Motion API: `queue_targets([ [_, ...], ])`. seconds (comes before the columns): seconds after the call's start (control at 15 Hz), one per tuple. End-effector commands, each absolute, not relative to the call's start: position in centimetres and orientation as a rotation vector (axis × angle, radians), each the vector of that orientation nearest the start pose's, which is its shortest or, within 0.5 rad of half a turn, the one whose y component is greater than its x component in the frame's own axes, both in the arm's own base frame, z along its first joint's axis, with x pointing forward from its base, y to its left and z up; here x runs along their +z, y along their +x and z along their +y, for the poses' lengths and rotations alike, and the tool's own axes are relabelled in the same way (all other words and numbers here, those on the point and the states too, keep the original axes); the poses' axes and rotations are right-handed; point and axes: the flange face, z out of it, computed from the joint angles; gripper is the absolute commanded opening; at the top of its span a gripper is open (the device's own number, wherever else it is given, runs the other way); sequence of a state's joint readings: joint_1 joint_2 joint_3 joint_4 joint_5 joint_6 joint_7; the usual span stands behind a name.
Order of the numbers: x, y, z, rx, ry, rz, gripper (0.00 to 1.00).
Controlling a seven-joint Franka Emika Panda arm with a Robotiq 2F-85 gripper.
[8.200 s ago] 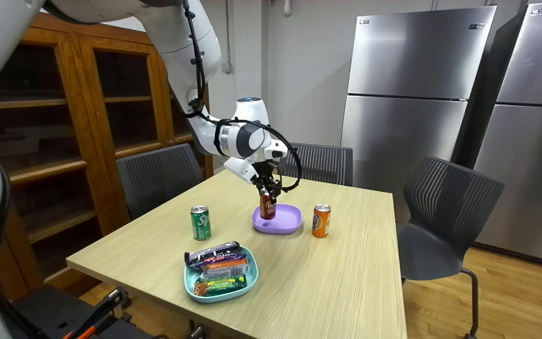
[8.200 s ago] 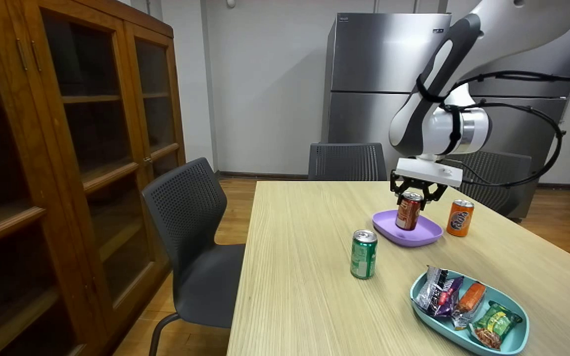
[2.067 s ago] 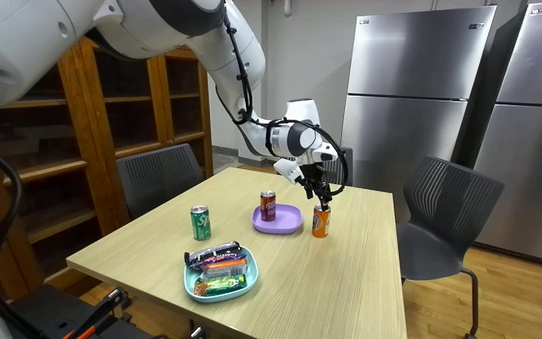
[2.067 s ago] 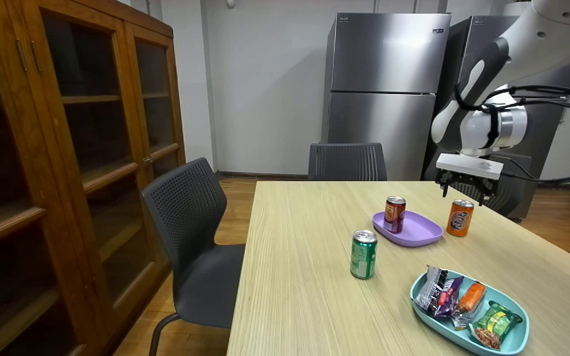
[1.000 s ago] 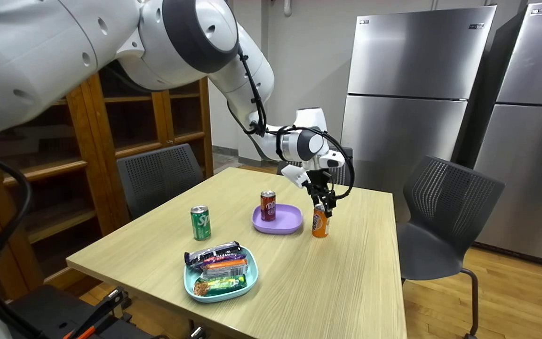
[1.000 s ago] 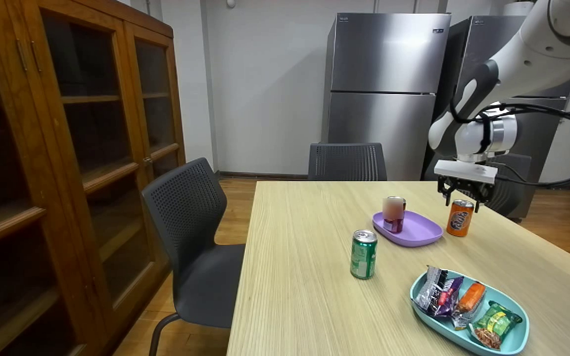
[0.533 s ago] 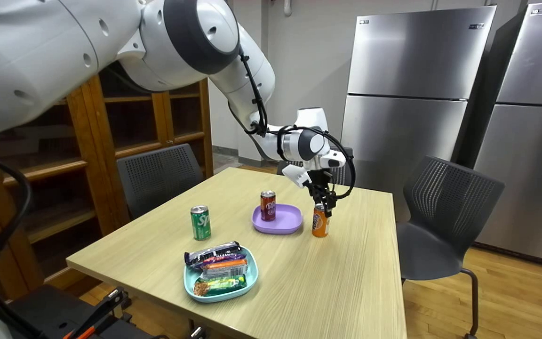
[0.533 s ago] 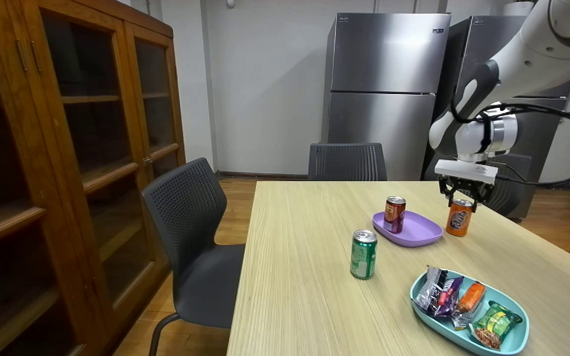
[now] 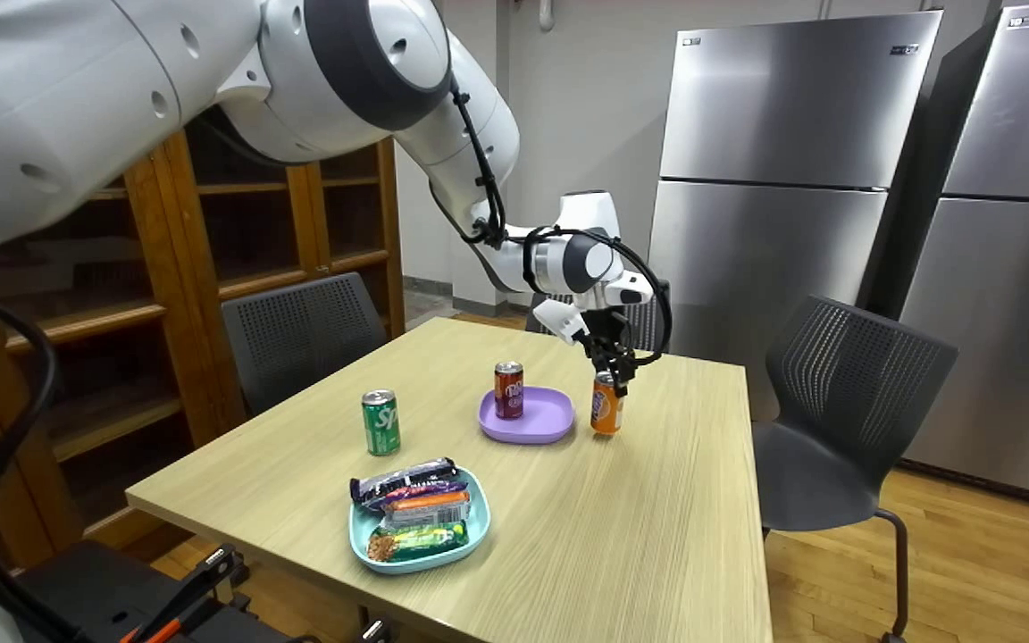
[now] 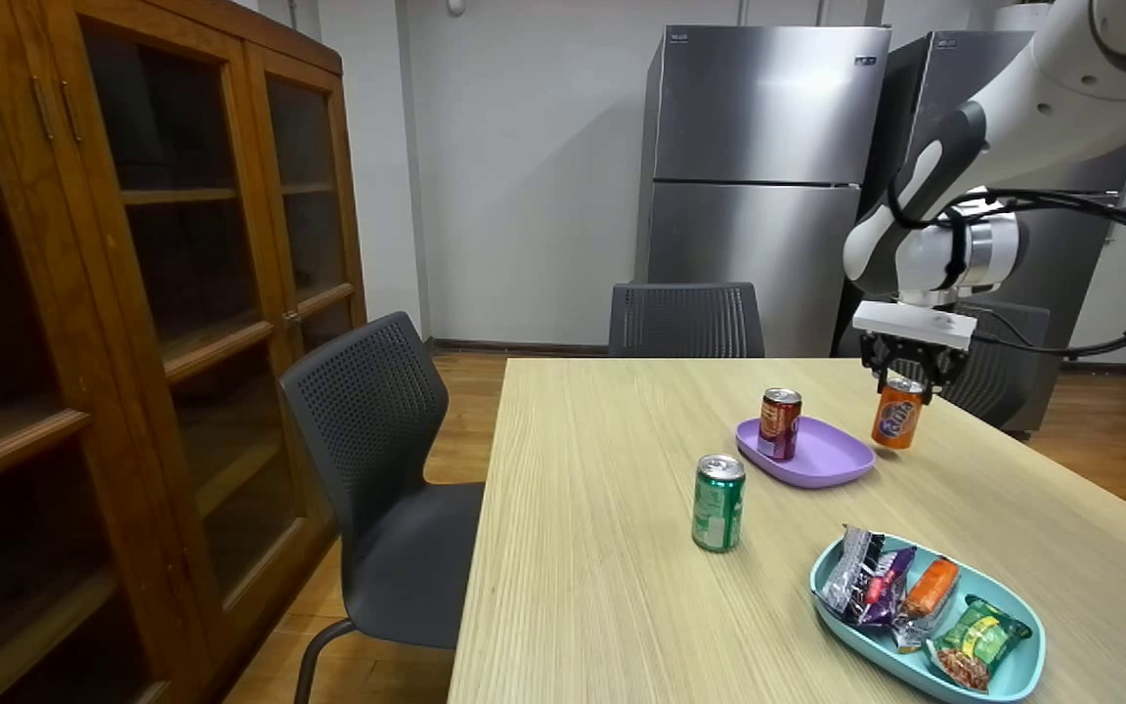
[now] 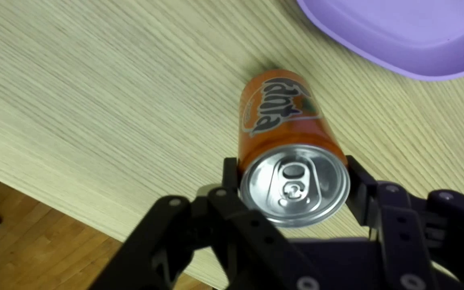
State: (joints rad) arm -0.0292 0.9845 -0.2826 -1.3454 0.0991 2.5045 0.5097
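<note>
Raised since half a second ago, the orange Fanta can [image 11: 290, 135] is now held just above the table [image 9: 657, 536].

Near its top, it is pinched from both sides by the end effector [image 11: 291, 171], roughly upright and just beside the purple tray [image 9: 552, 418]. On that tray, toward the edge away from the Fanta can, a dark red Dr Pepper can [image 9: 508, 390] is stood upright. The green Sprite can [image 9: 381, 423] is set upright on the table, well apart from the end effector, and several wrapped snack bars [image 9: 428, 505] are laid side by side in the teal tray [image 9: 481, 518].
</note>
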Motion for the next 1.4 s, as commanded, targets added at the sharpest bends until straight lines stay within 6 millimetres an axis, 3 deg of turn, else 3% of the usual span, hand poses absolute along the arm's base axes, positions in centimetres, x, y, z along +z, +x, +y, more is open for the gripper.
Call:
queue_targets([
  [0.0,19.1,73.2,-16.9,-0.421,-2.987,1.194,0.38],
  [0.47,20.0,73.9,-13.3,-0.463,-2.984,1.148,0.38],
  [1.0,19.4,74.7,-8.7,-0.445,-2.987,1.104,0.38],
  [1.33,18.7,74.8,-6.9,-0.427,-2.999,1.072,0.38],
])
